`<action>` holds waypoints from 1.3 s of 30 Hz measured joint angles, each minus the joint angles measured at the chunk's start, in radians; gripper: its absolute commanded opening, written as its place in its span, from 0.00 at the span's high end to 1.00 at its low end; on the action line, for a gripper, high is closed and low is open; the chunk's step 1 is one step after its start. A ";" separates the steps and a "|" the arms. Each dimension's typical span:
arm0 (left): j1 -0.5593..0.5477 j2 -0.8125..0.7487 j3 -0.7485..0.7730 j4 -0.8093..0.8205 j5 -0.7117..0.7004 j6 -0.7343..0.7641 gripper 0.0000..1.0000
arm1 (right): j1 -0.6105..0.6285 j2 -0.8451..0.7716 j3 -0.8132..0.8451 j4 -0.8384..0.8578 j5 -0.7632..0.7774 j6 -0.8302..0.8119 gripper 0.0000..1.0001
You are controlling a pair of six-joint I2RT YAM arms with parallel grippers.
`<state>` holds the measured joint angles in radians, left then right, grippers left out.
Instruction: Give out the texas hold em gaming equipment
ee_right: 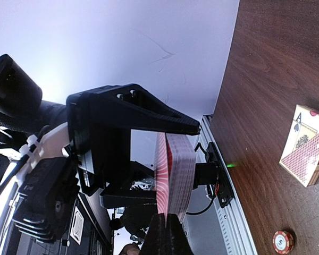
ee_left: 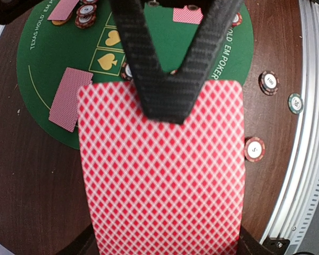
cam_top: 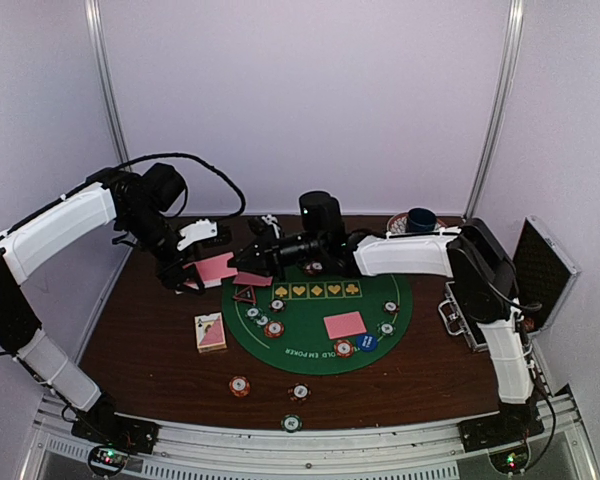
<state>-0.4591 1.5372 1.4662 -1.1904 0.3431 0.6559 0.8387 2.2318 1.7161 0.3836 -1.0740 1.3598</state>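
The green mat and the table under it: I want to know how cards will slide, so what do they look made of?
Green mat: probably felt or cloth-topped rubber. It looks matte with no glare, and carries printed lettering and suit symbols.
Table: dark brown wood or wood-look laminate; I cannot tell which. Streaky grain and a soft sheen show in the right wrist view.

- A deck of pink-backed playing cards (ee_right: pixel 176 175) stands edge-on at mid-frame, off the table.
- The left gripper (ee_right: pixel 167 137) clamps the deck from the left, one black finger lying across its top.
- The right gripper (ee_right: pixel 166 220) sits below the deck, its fingers pressed together with their tips at the deck's lower edge.
- Right of the deck, a card box (ee_right: pixel 305 151) lies on the brown table (ee_right: pixel 266 79).
- An orange-red poker chip (ee_right: pixel 283 241) lies on the table, lower right of the deck.
- A metal rail (ee_right: pixel 231 218) runs just right of the deck.
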 measured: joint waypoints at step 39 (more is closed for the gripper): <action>0.000 0.000 0.000 -0.002 -0.025 0.000 1.00 | -0.472 0.275 0.413 -0.882 0.317 -0.680 0.99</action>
<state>-0.4591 1.5372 1.4662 -1.1919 0.3183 0.6563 0.3668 2.5069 2.1288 -0.4988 -0.7567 0.6796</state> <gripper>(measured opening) 0.676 0.018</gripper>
